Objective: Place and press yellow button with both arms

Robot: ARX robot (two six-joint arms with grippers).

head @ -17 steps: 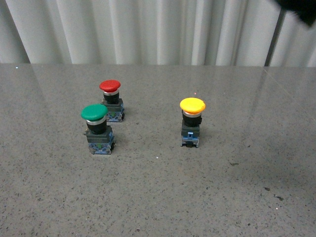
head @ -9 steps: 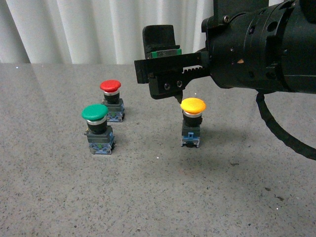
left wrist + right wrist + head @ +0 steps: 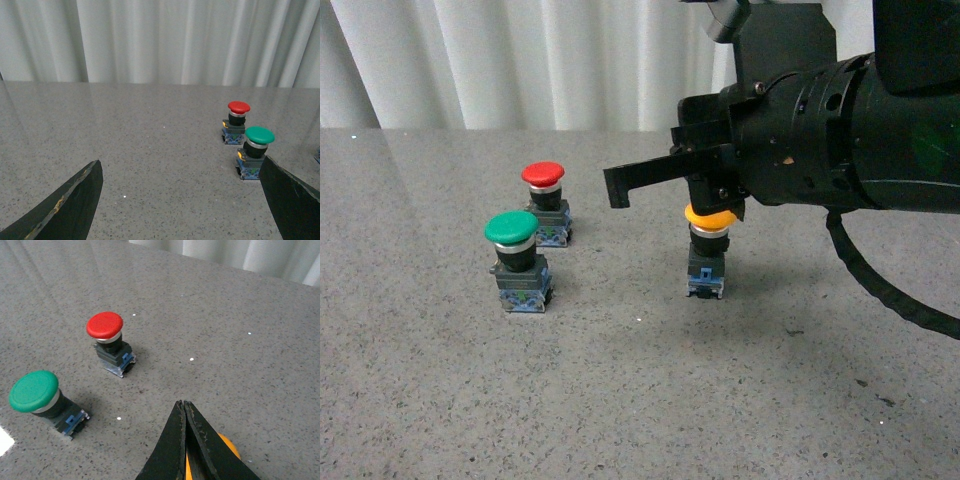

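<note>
While the right arm (image 3: pixel 840 150) reaches in from the right over the counter (image 3: pixel 620 410), the yellow button (image 3: pixel 708 262) stands upright on the grey speckled top, right of centre, well apart from the other two buttons. Its cap is partly covered by the black body of the right tool (image 3: pixel 617 188); cannot tell if they touch. In the right wrist view the right tool's fingers are pressed together tip to tip, no gap, nothing between them. They stick out past the yellow cap toward the robot's left, off the counter, tips on the red button's side. Only a sliver of yellow cap shows under the fingers in that view.

Red button (image 3: pixel 544 203) upright on the left half of the counter. Green button (image 3: pixel 517 262) upright just in front of it and slightly left, near but not touching.

Left tool (image 3: pixel 180 161) seen only in the left wrist view: two fingers spread wide, holding nothing, touching nothing, bare counter between them. Green and red buttons sit near one of its fingers, green nearer the camera.

White curtain (image 3: pixel 520 60) hangs behind the counter
</note>
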